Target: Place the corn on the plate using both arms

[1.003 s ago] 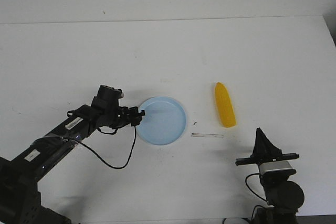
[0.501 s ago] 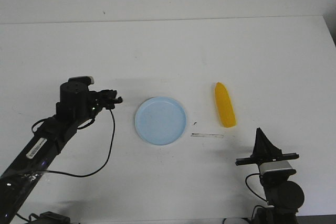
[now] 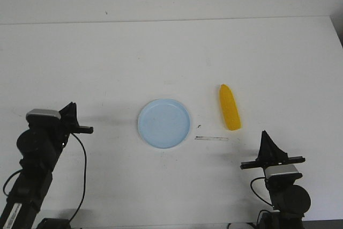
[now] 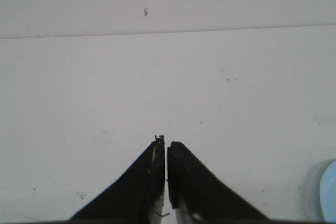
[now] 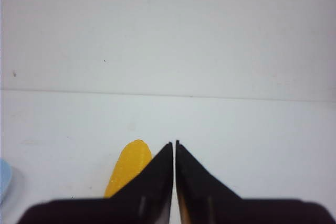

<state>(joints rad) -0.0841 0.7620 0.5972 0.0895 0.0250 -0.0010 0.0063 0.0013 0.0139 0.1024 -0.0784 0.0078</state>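
Observation:
The pale blue plate (image 3: 164, 123) lies empty in the middle of the white table; its edge shows in the left wrist view (image 4: 329, 192) and in the right wrist view (image 5: 3, 178). The yellow corn (image 3: 229, 107) lies on the table to the plate's right, pointed tip away from me. My left gripper (image 3: 72, 110) is shut and empty, well left of the plate; its jaws meet in the left wrist view (image 4: 166, 142). My right gripper (image 3: 265, 135) is shut and empty, near and right of the corn. In the right wrist view (image 5: 174, 143) the corn (image 5: 127, 167) lies partly behind its fingers.
A thin clear strip (image 3: 211, 139) lies on the table between the plate and the right arm. The table's far edge (image 3: 171, 21) runs along the back wall.
My left arm has pulled back from the plate's left rim to the near left of the table. The plate, the corn and the right arm have not moved.

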